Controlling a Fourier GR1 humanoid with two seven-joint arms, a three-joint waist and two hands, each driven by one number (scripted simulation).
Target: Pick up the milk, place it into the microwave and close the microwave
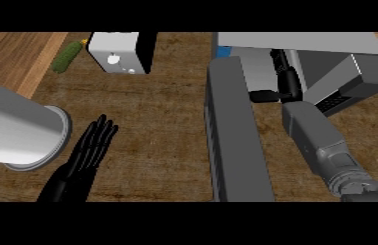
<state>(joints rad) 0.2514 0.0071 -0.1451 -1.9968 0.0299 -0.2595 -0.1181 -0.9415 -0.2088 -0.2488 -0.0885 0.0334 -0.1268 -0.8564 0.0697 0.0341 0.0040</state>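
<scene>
Sitting on the counter (155, 119), milk (114, 51), well apart from the right hand (286, 85).

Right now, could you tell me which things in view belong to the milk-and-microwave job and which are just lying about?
For the job:
milk
microwave
its open door

Lying about:
cucumber

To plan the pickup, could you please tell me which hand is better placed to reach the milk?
Probably the left hand: it rests open to the left of the open microwave door, as does the milk. The right hand lies on that door's far side.
</scene>
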